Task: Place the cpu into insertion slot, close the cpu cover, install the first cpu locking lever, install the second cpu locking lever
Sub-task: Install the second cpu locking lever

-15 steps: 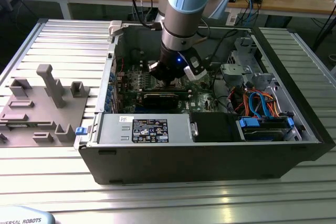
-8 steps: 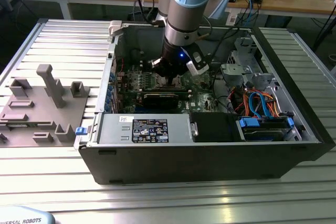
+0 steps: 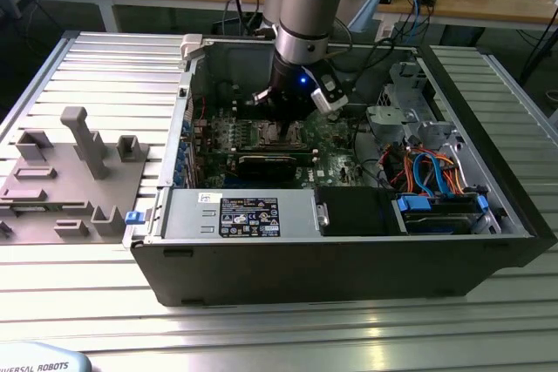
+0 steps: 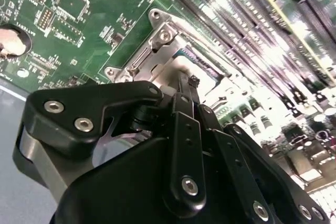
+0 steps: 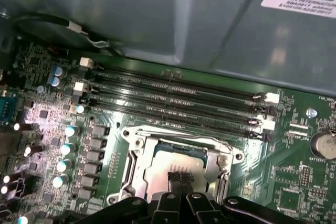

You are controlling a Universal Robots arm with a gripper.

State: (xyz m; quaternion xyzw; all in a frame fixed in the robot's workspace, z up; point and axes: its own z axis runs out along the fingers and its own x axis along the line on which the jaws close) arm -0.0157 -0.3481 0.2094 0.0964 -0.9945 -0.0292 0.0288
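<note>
In the exterior view my gripper (image 3: 283,126) reaches down into the open computer case, right over the insertion slot (image 3: 277,135) on the green board. The cpu (image 5: 181,155) lies flat in the slot, its silver-grey top showing through the window of the cpu cover (image 5: 140,163). The cover's silver frame lies down around the chip. My gripper (image 5: 181,178) is shut, its two thin black fingertips pressed together and resting at the chip's near edge, with nothing seen between them. In the second wrist view the gripper (image 4: 194,82) meets the cover (image 4: 157,40) at the same spot. I cannot make out the locking levers.
Long black memory slots (image 5: 178,98) run beside the socket, under the grey case wall (image 5: 157,14). A power supply (image 3: 248,215) lies at the case's front, and a drive cage with coloured cables (image 3: 436,172) at the exterior view's right. A grey parts fixture (image 3: 70,172) stands outside, left.
</note>
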